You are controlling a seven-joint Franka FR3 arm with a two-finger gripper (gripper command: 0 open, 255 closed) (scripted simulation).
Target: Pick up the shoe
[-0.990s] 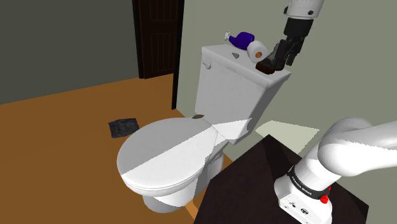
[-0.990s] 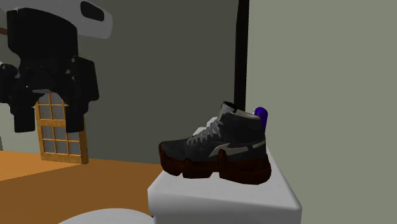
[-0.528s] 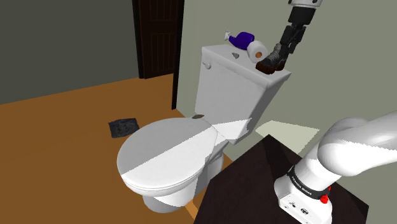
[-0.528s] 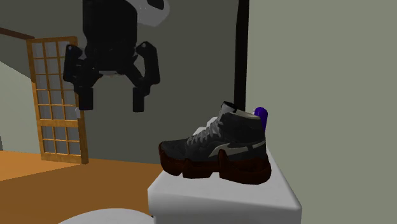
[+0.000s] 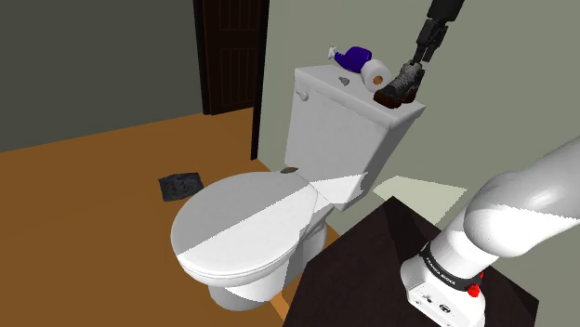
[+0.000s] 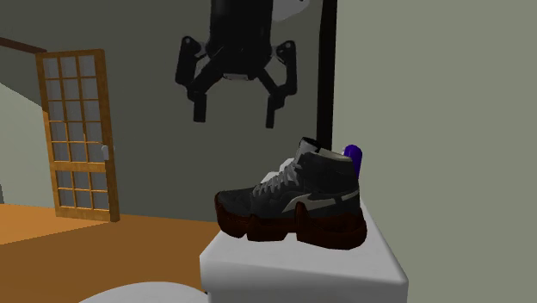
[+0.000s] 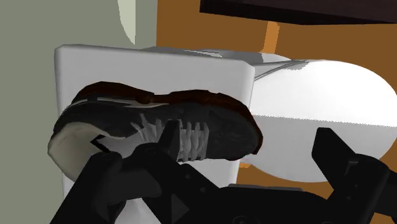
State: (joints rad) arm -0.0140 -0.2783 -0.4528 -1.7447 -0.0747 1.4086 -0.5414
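The shoe (image 5: 400, 85) is a black and grey high-top sneaker with a dark red-brown sole. It stands upright on the lid of the white toilet tank (image 5: 339, 125), at the end nearest the stand. In the second exterior view the shoe (image 6: 293, 200) points its toe to that view's left. My gripper (image 6: 234, 116) hangs open above the toe end, clear of it. In the shoulder view the gripper (image 5: 421, 58) is just over the shoe. Through the wrist view the shoe (image 7: 159, 121) lies under the open gripper (image 7: 248, 143), with one fingertip (image 7: 169, 136) over its laces.
A toilet paper roll (image 5: 375, 71) and a purple object (image 5: 355, 58) sit on the tank behind the shoe. The closed toilet lid (image 5: 251, 223) is below. A dark cloth (image 5: 180, 186) lies on the wooden floor. A dark door (image 5: 232, 51) stands behind; a glass-panelled door (image 6: 77, 129) is beyond.
The open gripper has swung from the second exterior view's left to a spot over the shoe's toe and has risen slightly. The shoe has not moved.
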